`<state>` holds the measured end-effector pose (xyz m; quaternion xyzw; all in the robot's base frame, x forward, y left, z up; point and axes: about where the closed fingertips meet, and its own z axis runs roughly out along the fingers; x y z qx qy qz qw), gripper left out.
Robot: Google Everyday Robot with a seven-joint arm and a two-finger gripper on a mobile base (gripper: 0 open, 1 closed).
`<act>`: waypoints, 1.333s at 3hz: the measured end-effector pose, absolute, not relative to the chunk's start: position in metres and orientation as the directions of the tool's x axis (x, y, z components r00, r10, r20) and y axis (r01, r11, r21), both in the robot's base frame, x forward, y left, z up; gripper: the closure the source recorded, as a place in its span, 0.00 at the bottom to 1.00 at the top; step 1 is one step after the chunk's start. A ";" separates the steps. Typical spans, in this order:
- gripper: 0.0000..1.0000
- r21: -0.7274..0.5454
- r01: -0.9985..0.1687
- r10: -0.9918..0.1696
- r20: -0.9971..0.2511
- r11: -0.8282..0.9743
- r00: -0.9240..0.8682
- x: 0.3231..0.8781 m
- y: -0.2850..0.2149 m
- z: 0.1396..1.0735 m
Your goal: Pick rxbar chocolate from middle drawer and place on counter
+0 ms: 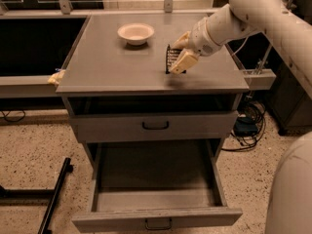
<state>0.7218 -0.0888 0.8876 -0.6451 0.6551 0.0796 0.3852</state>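
The rxbar chocolate (169, 59), a slim black bar with pale print, stands on edge on the counter (112, 65), right of its middle. My gripper (178, 55) comes in from the right on the white arm and is opening at the bar, its cream fingers (185, 61) on the bar's right side. The bar's lower edge is at the counter's surface. The middle drawer (156, 219) is pulled out fully at the bottom of the cabinet, and its deep grey tray holds nothing that I can see.
A round cream bowl (136, 33) sits at the back of the counter, left of my gripper. The upper drawer with a black handle (156, 126) is closed. A yellowish object (55, 77) lies on the left rail. A black bar (54, 196) lies on the floor; cables (248, 126) lie at the right.
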 end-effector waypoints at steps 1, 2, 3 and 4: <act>0.35 -0.393 -0.906 -0.784 -0.607 0.155 0.129 0.722 -0.089 0.888; 0.10 -0.393 -0.907 -0.784 -0.607 0.155 0.129 0.722 -0.089 0.888; 0.00 -0.393 -0.907 -0.784 -0.607 0.155 0.129 0.722 -0.089 0.888; 0.00 -0.393 -0.907 -0.784 -0.607 0.155 0.129 0.722 -0.089 0.887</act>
